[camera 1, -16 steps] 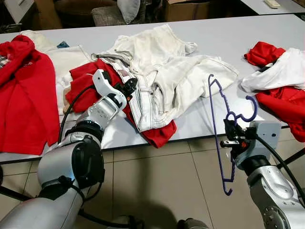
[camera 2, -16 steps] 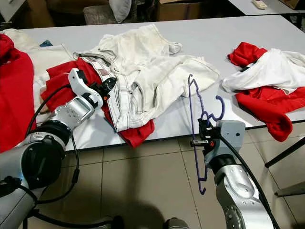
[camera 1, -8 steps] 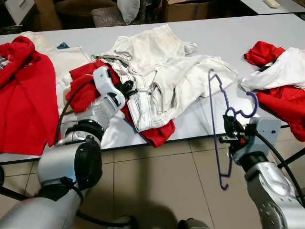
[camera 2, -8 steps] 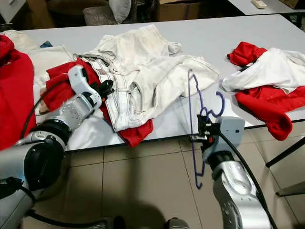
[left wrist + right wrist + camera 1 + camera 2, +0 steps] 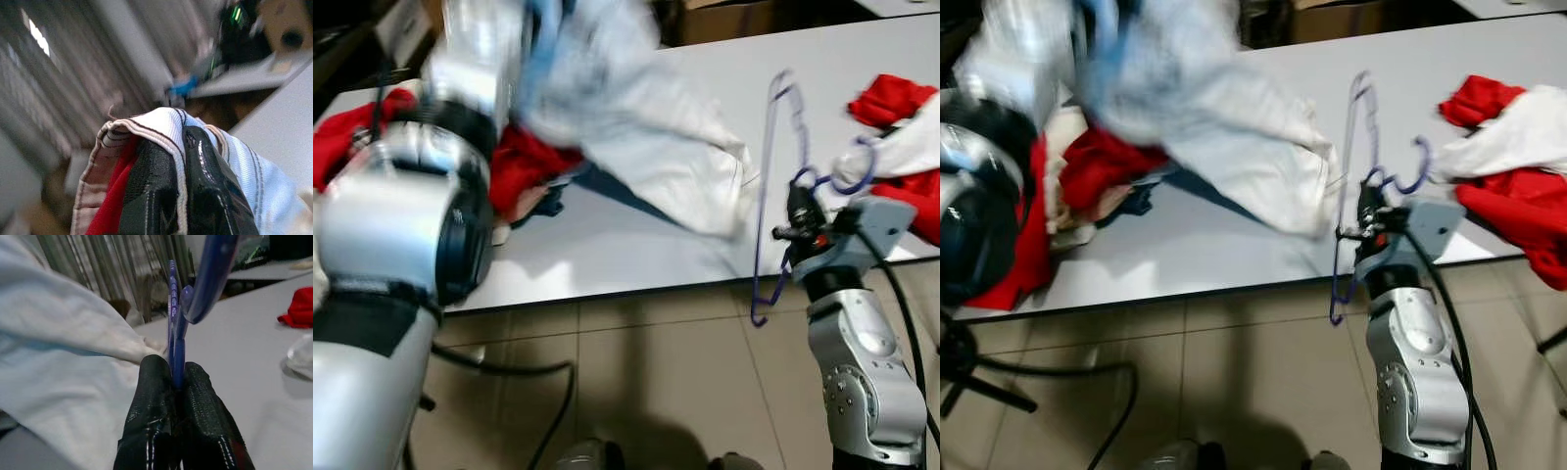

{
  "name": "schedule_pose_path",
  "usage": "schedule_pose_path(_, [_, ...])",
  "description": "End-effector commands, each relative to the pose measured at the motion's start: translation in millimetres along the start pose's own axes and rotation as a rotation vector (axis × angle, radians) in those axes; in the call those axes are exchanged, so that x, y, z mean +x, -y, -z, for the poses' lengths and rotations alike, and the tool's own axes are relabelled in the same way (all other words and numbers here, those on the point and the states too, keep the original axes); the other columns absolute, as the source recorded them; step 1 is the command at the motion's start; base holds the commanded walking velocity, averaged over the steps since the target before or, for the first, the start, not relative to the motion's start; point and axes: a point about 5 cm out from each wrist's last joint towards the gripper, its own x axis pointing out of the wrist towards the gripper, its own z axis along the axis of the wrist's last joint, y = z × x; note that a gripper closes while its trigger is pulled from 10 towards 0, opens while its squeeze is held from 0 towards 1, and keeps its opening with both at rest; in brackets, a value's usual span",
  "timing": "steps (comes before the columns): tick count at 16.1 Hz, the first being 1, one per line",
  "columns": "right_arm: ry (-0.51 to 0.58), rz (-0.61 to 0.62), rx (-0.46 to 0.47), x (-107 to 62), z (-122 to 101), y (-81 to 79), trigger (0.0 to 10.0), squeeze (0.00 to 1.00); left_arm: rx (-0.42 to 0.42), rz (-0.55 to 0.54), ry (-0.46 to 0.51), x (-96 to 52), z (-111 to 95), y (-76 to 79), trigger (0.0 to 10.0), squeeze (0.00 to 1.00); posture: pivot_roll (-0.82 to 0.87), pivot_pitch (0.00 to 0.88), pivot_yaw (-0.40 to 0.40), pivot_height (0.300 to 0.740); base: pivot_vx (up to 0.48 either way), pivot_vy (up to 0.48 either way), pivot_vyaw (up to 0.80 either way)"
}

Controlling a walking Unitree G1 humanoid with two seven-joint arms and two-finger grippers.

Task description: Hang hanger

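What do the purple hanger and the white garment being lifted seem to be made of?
The purple hanger looks like thin moulded plastic: a slim, glossy, evenly coloured rod, clamped in the right gripper. Coated wire can't be ruled out. The white garment looks like woven cotton, matte and soft, draping in folds, with a stitched, dark-striped hem pinched in the left gripper.

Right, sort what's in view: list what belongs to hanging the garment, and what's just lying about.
In use:
- purple hanger, clamped in the right gripper
- white garment, lifted by the left gripper

Lying about:
- red and white clothes on the table's right
- red clothes under the garment
- table
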Motion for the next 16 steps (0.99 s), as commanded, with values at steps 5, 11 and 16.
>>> schedule_pose_path(5, [0.065,-0.017,0.059,-0.4,-7,-0.1,10.0,0.00,0.018,0.701,-0.180,-27.5,84,129.8,0.0,0.00,-0.16,0.000,0.153,0.740,0.000,0.000,0.00])
schedule_pose_path(11, [0.008,-0.252,0.183,-4.4,-17,-16.4,10.0,0.00,-0.147,0.674,-0.312,-65.7,134,157.3,0.0,0.00,-0.15,0.000,0.122,0.740,0.000,0.000,0.00])
schedule_pose_path(16, [-0.029,-0.116,0.153,0.4,-7,0.2,10.0,0.00,-0.186,0.107,-0.480,-84.1,168,92.8,10.0,0.00,-0.14,0.000,0.098,0.740,0.000,0.000,0.00])
